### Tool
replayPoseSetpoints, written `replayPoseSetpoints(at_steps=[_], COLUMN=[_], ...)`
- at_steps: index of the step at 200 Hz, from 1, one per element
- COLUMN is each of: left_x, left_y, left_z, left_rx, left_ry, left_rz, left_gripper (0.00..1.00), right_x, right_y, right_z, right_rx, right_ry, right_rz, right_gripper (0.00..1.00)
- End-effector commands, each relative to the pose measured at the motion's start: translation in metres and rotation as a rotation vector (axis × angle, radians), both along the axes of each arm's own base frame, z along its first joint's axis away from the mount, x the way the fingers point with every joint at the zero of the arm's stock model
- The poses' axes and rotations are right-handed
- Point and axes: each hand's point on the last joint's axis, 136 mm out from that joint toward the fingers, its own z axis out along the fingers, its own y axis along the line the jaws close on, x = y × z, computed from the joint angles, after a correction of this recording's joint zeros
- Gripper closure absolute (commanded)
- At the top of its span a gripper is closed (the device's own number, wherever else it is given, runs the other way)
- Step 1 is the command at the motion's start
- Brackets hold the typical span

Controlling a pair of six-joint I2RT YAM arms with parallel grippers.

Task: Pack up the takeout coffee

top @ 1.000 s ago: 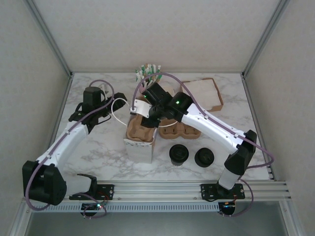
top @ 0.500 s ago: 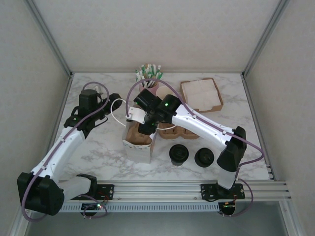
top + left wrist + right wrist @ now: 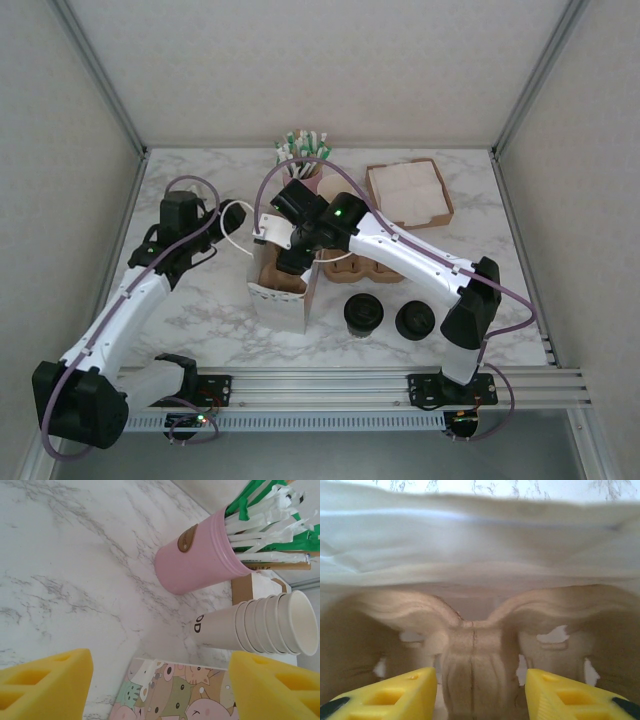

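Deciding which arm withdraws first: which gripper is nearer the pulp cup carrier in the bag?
Right. The right gripper straddles the centre ridge of the pulp cup carrier inside the paper bag; the left gripper is outside, left of the bag.

**Desk:** What sits on the marble worktop?

**Photographer:** At the back, a pink cup of wrapped straws stands near a stack of paper cups and a cardboard tray of napkins. In the middle, a white paper bag stands beside a cardboard cup carrier. Towards the front is a round black lid, with a second black lid just beside it.
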Motion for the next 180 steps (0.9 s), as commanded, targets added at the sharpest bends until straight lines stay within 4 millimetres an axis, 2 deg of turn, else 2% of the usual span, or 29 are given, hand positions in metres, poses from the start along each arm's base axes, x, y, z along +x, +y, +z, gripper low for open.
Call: replayPoseSetpoints(at_steps=[1, 49, 86, 104, 133, 147, 167, 180], left_x=[-0.006, -0.011, -0.019, -0.027, -0.044, -0.055, -0.068, -0.076], left_y=[0.009, 0.014, 0.025, 0.031, 0.044, 0.052, 0.059, 0.063], left_z=[0.001, 0.002, 0.010, 0.016, 0.019, 0.019, 0.021, 0.021], left_rx=[0.021, 0.037, 0.070, 0.089, 0.127, 0.144, 0.163, 0.172], left_ry=[0.003, 0.005, 0.002, 0.005, 0.027, 0.043, 0.043, 0.050], left_rz=[0.029, 0.047, 0.087, 0.101, 0.139, 0.165, 0.185, 0.194], left_gripper=[0.29, 0.30, 0.30, 0.29, 0.22, 0.19, 0.15, 0.14], right_x=[-0.005, -0.005, -0.001, 0.005, 0.016, 0.015, 0.011, 0.006], right_y=[0.004, 0.004, 0.006, 0.006, 0.001, -0.003, -0.014, -0.022], right_z=[0.004, 0.005, 0.024, 0.039, 0.079, 0.102, 0.136, 0.153], right_rx=[0.015, 0.016, 0.054, 0.081, 0.150, 0.196, 0.272, 0.324], right_ry=[-0.002, 0.002, -0.022, -0.053, -0.093, -0.097, -0.082, -0.064], right_rz=[0.016, 0.012, -0.020, -0.070, -0.185, -0.233, -0.313, -0.356], right_gripper=[0.50, 0.50, 0.49, 0.47, 0.42, 0.36, 0.34, 0.25])
